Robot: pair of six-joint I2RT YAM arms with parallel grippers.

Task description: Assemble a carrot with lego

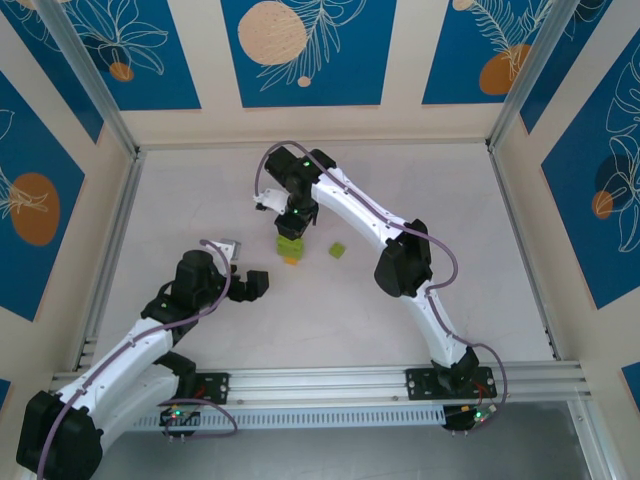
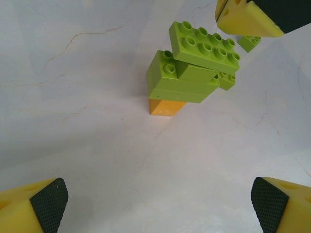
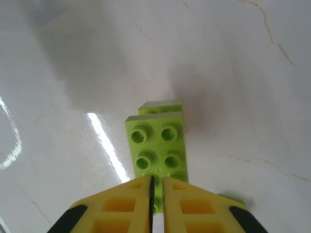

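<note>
Right gripper (image 3: pixel 157 206), jaws shut empty, over lime-green plastic brick carrot (image 2: pixel 184 82): off-centre push could topple it off its small orange cube (image 2: pixel 166 107). Left gripper (image 2: pixel 160 206) wide open, empty.

- Pale, faintly veined white stone-look counter (image 1: pixel 420 180), walled on three sides.
- Stack of lime-green plastic bricks (image 1: pixel 290 243) standing near its middle on a small orange plastic cube (image 2: pixel 165 107).
- Loose lime-green square plastic brick (image 1: pixel 338 250) lying near the stack, not touching it.
</note>
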